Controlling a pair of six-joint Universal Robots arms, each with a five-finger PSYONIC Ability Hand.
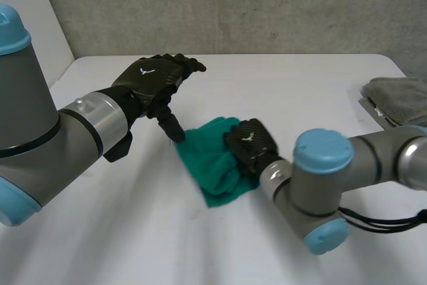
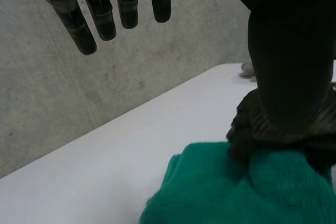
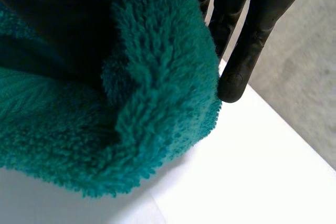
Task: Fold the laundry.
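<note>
Right hand grasps the bunched green towel mid-cloth on the white table. Left hand is released, fingers straight, thumb near a towel corner.

A teal fleece cloth lies crumpled near the middle of the table. Its pile is thick and fuzzy and its colour is even. It is not spread flat. It is doubled over itself into a soft mound with a rounded fold standing up along one side. A thinner layer lies flat on the table on the side toward the table's front edge. Part of the mound is gathered in the right robot hand, which sits on top of it. A grey cloth, also fuzzy, lies in a folded heap at the table's right edge.
</note>
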